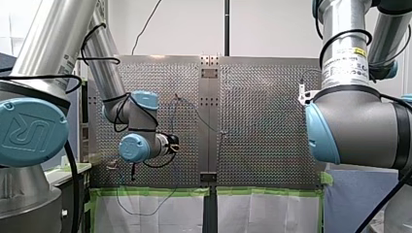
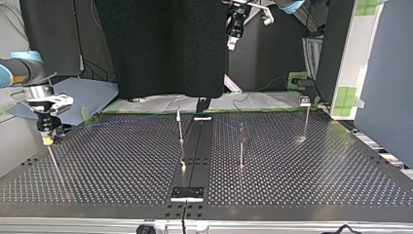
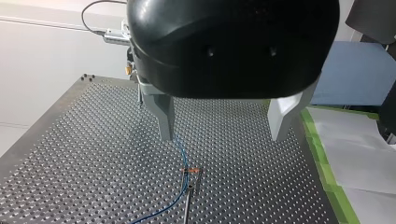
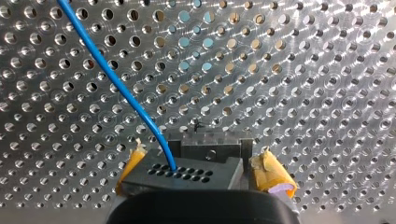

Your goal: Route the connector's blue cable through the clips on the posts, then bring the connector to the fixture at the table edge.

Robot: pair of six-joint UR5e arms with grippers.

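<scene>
Two end effectors are at work. My right end effector (image 4: 204,176) is clamped on the connector (image 4: 187,170), yellow pads (image 4: 275,175) against its sides, and the blue cable (image 4: 116,79) leaves the connector's face over the counter (image 4: 303,70). In the top view this grip sits at the left middle of the frame, well apart from the posts (image 2: 241,144) at centre and right.

My left end effector (image 3: 223,136) hangs with its metal fingers (image 3: 164,119) apart, holding nothing. Under it the cable passes an orange clip (image 3: 190,171) on one post (image 3: 187,205); whether it is seated there I cannot tell.

Bringing the connector to the fixture looks to be the step in hand. Next, I judge, the right arm should seat the connector in the fixture and let go while the open fingers stay clear.
</scene>
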